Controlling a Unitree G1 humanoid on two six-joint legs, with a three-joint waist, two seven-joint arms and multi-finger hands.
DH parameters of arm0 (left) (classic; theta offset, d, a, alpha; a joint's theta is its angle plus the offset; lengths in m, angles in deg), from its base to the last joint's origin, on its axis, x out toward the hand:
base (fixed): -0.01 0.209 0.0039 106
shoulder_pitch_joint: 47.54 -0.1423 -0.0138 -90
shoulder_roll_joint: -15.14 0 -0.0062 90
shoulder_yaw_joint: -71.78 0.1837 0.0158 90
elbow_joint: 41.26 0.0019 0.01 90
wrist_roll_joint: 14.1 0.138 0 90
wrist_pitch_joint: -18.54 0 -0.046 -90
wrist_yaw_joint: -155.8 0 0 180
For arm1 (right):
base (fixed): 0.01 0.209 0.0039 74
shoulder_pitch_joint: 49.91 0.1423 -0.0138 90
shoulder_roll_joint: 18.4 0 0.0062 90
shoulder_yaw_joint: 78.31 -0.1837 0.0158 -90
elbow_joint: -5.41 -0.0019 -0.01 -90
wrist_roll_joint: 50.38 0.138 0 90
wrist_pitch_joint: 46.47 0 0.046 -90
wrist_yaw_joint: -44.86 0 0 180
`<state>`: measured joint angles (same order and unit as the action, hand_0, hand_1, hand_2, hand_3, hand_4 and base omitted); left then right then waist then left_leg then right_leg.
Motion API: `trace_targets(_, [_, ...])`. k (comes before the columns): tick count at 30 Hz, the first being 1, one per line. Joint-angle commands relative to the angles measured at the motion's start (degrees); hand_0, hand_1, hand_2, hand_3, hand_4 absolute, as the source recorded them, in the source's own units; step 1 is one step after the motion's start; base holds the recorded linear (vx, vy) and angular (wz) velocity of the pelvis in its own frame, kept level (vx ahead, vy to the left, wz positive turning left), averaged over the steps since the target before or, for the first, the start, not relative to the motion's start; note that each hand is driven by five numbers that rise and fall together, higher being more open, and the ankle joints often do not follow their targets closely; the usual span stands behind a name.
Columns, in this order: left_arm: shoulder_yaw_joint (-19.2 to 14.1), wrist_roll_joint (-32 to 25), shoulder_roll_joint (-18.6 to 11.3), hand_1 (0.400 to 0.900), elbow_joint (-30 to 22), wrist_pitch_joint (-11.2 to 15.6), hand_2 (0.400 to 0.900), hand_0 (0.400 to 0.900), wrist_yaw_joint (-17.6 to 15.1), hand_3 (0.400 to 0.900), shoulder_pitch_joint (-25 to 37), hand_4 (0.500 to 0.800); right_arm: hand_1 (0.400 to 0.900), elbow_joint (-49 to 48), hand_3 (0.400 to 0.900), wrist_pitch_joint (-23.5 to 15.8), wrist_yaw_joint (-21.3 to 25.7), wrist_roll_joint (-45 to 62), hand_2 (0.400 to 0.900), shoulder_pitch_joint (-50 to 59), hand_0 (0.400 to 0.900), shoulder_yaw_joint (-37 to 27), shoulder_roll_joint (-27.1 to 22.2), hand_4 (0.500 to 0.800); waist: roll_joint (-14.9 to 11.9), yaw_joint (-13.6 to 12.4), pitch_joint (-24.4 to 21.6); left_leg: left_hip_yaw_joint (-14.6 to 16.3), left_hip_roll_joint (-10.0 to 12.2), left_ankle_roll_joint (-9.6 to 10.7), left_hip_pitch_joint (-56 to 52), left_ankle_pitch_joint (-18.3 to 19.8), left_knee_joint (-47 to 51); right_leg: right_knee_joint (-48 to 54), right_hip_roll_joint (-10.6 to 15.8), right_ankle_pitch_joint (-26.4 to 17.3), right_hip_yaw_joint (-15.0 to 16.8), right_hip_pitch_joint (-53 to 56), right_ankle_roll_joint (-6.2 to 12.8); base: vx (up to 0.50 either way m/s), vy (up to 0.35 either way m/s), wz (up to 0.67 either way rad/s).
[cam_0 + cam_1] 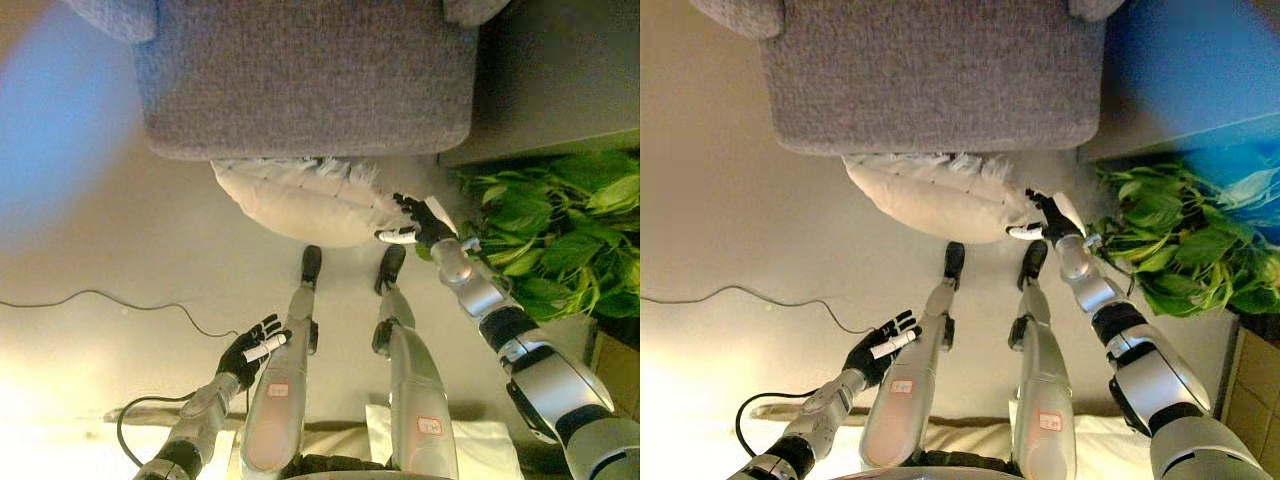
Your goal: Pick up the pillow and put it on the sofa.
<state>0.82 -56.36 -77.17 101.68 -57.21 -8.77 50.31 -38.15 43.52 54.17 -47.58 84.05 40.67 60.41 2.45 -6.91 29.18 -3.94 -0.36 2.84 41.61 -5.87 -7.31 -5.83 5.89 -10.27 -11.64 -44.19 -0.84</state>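
A white pillow with a fringed seam lies on the floor against the front of the grey sofa. My right hand is at the pillow's right end, fingers spread and touching its edge. My left hand is open, low at the left, well away from the pillow. The pillow also shows in the right eye view, with the right hand at its right end and the left hand low.
A green leafy plant stands at the right, close to my right arm. A dark cabinet or wall base sits right of the sofa. A thin cable runs across the floor at the left.
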Motion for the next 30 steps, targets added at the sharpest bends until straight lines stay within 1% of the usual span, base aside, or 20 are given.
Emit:
trace_targets(1, [2.91,-0.91,0.82,0.900,-2.53,0.81,0.900,0.900,0.35,0.900,-3.74,0.800,0.900,-4.84,0.900,-0.88,0.32,1.45,0.900,0.97,0.900,2.73,-4.05,0.800,4.35,-1.21,0.62,3.25,-1.81,-1.47,4.58,-4.01,4.59,-6.47,-1.01,5.37,2.04,-3.83,4.31,-0.03,0.030,0.04])
trace_targets(4, [3.29,-0.86,1.50,0.900,-2.54,1.58,0.900,0.900,0.26,0.900,-3.77,0.800,0.900,-4.07,0.900,-0.63,-0.55,1.36,0.900,2.72,0.900,3.20,-3.80,0.800,4.89,-1.61,0.62,3.23,-1.85,-1.27,5.75,-4.39,4.77,-6.37,-0.87,5.30,2.13,-4.79,4.39,-0.02,0.047,0.01])
trace_targets(7, [3.71,-1.00,2.12,0.900,-2.93,2.21,0.900,0.900,-0.56,0.900,-3.78,0.800,0.900,-3.81,0.900,-0.01,-1.48,1.07,0.900,3.98,0.900,3.84,-3.33,0.800,5.35,-1.98,0.62,2.97,-1.93,-1.00,6.47,-4.53,4.75,-6.45,-0.64,5.46,2.12,-5.34,4.47,0.00,0.062,-0.01])
trace_targets(8, [3.83,-1.01,2.39,0.900,-3.02,2.49,0.900,0.900,-0.74,0.900,-3.83,0.800,0.425,-3.76,0.425,0.16,-1.40,0.99,0.425,4.30,0.425,4.07,-3.18,0.515,5.51,-2.08,0.62,2.95,-2.03,-0.95,6.56,-4.57,4.83,-6.41,-0.61,5.48,2.09,-5.42,4.50,0.00,0.060,0.01])
trace_targets(9, [3.89,-0.92,2.66,0.900,-3.22,2.58,0.900,0.900,-1.09,0.900,-3.81,0.800,0.425,-3.66,0.425,0.19,-1.34,0.71,0.425,4.59,0.425,4.24,-3.08,0.515,5.62,-2.18,0.62,2.97,-2.09,-0.93,6.58,-4.63,5.01,-6.33,-0.60,5.51,2.02,-5.43,4.52,0.01,0.060,0.00])
trace_targets(10, [3.93,-0.88,2.83,0.900,-3.44,2.56,0.900,0.900,-1.42,0.900,-3.81,0.800,0.400,-3.75,0.400,0.19,-1.49,0.69,0.400,4.77,0.400,4.38,-3.07,0.500,5.69,-2.24,0.62,3.01,-2.11,-0.92,6.54,-4.71,5.19,-6.25,-0.58,5.52,1.97,-5.38,4.53,0.01,0.057,-0.01])
trace_targets(18, [3.98,-1.02,3.13,0.900,-4.28,2.66,0.900,0.900,-0.96,0.900,-4.28,0.800,0.400,-4.72,0.400,1.28,-1.85,1.37,0.400,4.97,0.400,4.80,-3.00,0.500,6.39,-2.53,0.62,3.03,-2.57,-0.88,5.84,-5.05,5.93,-6.03,-0.52,5.62,1.96,-4.79,4.66,0.01,0.047,-0.01])
trace_targets(21, [3.95,-1.17,3.13,0.900,-4.24,2.71,0.900,0.900,-0.62,0.900,-4.24,0.800,0.400,-4.27,0.400,0.95,-1.85,1.15,0.400,4.99,0.400,4.74,-2.72,0.500,6.49,-2.57,0.62,3.03,-2.66,-0.94,5.32,-5.06,6.04,-6.02,-0.54,5.58,1.90,-4.33,4.69,0.00,0.000,0.00])
trace_targets(24, [4.10,-1.34,2.96,0.900,-4.53,2.36,0.900,0.900,-0.60,0.900,-4.28,0.800,0.400,-4.51,0.400,1.07,-2.15,1.21,0.400,4.80,0.400,4.62,-2.66,0.500,6.38,-2.41,0.62,3.11,-2.66,-0.98,4.21,-4.98,6.41,-5.78,-0.60,5.50,1.87,-3.36,4.68,-0.01,0.014,-0.04])
trace_targets(26, [3.77,-1.35,2.81,0.900,-4.25,2.19,0.900,0.900,-0.14,0.900,-4.28,0.800,0.400,-4.26,0.400,0.47,-2.46,0.96,0.400,4.43,0.400,4.53,-2.41,0.500,6.20,-2.28,0.62,3.12,-2.62,-1.00,3.13,-4.82,6.65,-5.70,-0.76,5.53,1.88,-2.46,4.59,-0.02,0.003,-0.05])
trace_targets(30, [3.00,-1.51,2.41,0.900,-3.74,2.02,0.900,0.900,0.09,0.900,-4.44,0.800,0.400,-5.41,0.400,-0.22,-4.01,-0.42,0.400,2.91,0.400,4.88,-2.39,0.500,5.23,-1.74,0.62,3.25,-2.58,-1.01,-0.70,-4.22,7.16,-5.19,-1.10,5.76,1.90,1.23,4.49,-0.03,-0.012,-0.07])
